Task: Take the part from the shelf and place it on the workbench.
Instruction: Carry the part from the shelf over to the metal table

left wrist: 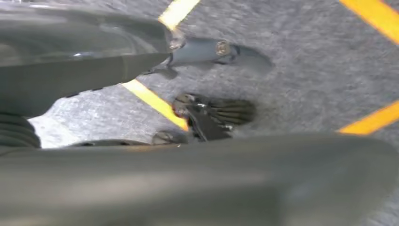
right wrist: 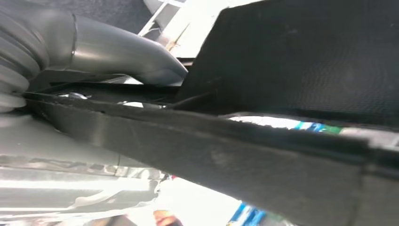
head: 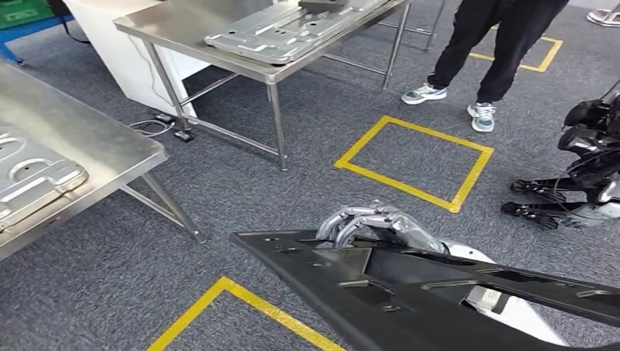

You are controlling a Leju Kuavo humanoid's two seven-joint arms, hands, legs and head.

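The long black plastic part point(head: 409, 285) crosses the lower part of the head view, tilted and carried above the carpet. My right hand point(head: 376, 223) curls its silver fingers over the part's far edge near its left end, the white forearm running beneath it. In the right wrist view my right hand point(right wrist: 117, 52) lays its grey thumb across the edge of the part point(right wrist: 263, 155), gripping it. The left wrist view shows my left hand open and empty over the floor. The steel workbench point(head: 102, 150) stands to the left.
A stamped metal panel point(head: 33, 183) lies on the workbench. A second steel table point(head: 241, 66) with metal panels stands farther back. A person's legs point(head: 482, 58) are at the upper right, a dark machine point(head: 585, 168) at the right edge. Yellow tape squares point(head: 413, 157) mark the grey carpet.
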